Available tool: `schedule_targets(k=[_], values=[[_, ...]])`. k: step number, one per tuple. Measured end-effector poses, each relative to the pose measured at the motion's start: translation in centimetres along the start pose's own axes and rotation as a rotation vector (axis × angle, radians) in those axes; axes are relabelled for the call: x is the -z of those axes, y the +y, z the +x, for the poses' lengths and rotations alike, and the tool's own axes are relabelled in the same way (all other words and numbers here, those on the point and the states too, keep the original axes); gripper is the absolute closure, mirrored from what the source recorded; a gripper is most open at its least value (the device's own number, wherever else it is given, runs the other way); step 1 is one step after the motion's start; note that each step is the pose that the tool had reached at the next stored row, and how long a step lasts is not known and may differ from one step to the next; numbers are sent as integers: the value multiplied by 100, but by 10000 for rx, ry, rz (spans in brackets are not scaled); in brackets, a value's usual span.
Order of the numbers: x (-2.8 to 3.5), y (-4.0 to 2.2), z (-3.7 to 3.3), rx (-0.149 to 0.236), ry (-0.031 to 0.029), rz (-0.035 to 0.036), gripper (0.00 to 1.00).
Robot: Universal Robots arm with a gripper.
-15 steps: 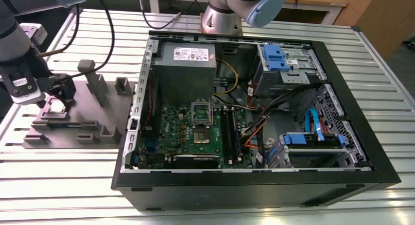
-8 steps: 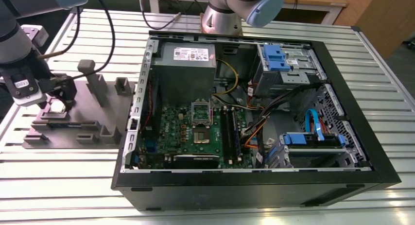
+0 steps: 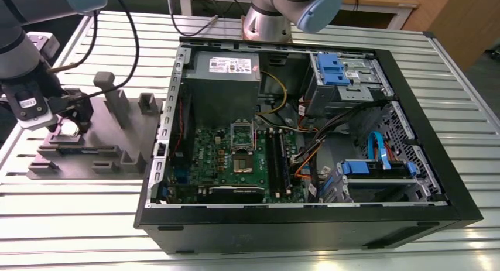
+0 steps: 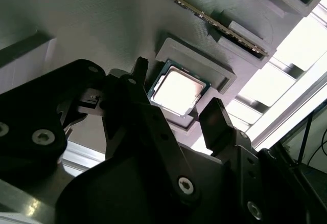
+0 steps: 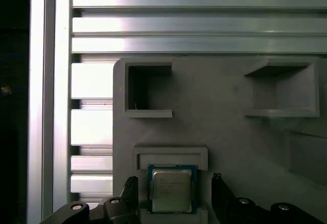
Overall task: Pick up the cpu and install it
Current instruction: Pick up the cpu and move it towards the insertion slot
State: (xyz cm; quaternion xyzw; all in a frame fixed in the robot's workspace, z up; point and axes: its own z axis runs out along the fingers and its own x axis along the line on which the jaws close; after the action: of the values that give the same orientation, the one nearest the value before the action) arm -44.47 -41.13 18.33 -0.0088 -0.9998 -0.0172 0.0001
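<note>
One cpu (image 5: 172, 189), flat in its recess on the grey holder block (image 5: 230, 132); gripper (image 5: 173, 182) fingers spread wide either side, not touching, holding nothing.

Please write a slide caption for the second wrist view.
Open tool flanks the cpu lying in a grey holder.

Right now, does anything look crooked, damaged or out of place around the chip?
Nothing stands out. The chip lies flat and square in its pocket on the grey holder. The gripper has its jaws open on either side of it.
</note>
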Motion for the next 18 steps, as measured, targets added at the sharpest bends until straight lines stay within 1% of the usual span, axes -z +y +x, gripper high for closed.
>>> schedule_targets(k=[3,4,11,18], values=[[-6,0,0,0,0,-1,34],[-8,-1,0,0,0,-1,40],[-21,-1,15,-1,0,-1,40],[-35,-2,15,1,0,-1,40]])
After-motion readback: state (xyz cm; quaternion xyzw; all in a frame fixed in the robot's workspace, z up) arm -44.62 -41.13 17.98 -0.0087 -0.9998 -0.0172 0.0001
